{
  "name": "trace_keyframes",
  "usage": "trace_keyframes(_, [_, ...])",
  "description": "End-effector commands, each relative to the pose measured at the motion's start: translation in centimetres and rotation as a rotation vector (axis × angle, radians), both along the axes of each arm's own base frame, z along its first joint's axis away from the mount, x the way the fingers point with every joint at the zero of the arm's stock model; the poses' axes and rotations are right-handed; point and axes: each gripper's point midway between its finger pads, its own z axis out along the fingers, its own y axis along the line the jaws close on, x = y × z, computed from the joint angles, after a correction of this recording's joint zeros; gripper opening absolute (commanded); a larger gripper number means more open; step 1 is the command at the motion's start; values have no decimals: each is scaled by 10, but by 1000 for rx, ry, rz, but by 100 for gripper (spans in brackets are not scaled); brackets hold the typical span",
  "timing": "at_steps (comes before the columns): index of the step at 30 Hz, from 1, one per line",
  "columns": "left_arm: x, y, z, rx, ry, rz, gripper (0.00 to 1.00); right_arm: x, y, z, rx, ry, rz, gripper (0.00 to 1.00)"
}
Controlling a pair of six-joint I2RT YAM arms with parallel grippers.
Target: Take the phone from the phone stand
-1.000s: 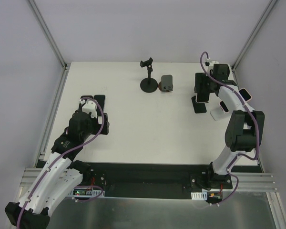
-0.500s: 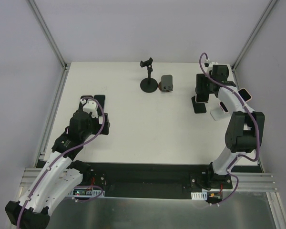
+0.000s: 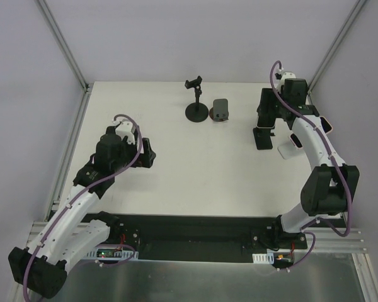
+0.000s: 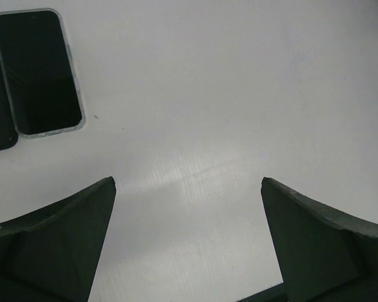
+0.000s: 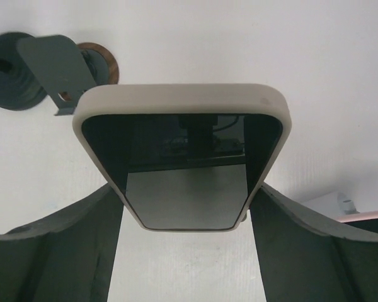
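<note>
Right jaws gripping phone (image 5: 183,157), white table (image 3: 195,163), walls (image 3: 176,38)

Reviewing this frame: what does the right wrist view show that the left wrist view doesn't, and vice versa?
Right wrist only: a cream-cased phone gripped by the right gripper, with a black stand base and grey holder behind. Left wrist only: a clear-cased phone lying flat beyond the open, empty left gripper. Both: white table.

Left pincer (image 4: 188,180) wide apart; right pincer (image 5: 186,185) clamped, arm outstretched.
</note>
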Motion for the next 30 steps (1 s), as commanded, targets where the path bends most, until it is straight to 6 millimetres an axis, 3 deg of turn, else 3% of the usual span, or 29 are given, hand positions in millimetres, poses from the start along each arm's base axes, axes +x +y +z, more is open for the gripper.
trace_keyframes(1, [19,-38,48,-167,-79,-72,98,-5,23,77,133,-149,-39,27])
trace_keyframes(6, [33,-76,74,-198,-98,-163,98,-23,50,91,285,-144,-69,26])
trace_keyframes(10, [39,-112,91,-197,-117,-253,98,-43,83,97,360,-139,-35,26])
trace_keyframes(12, [41,-132,99,-206,-124,-300,98,-50,94,91,407,-121,-36,26])
trace_keyframes(13, [43,-138,100,-208,-122,-310,97,-55,106,99,470,-130,-30,26])
trace_keyframes(15, [45,-156,104,-215,-126,-347,97,-62,117,90,523,-105,-28,26])
trace_keyframes(16, [44,-162,104,-220,-122,-367,97,-67,130,95,583,-103,-16,26])
trace_keyframes(21, [49,-192,100,-231,-98,-427,94,-84,155,84,702,-48,-11,26])
trace_keyframes(23, [50,-202,96,-235,-78,-449,92,-88,165,91,763,-49,5,26])
trace_keyframes(30, [52,-221,81,-242,-23,-497,81,-102,196,93,868,9,70,25])
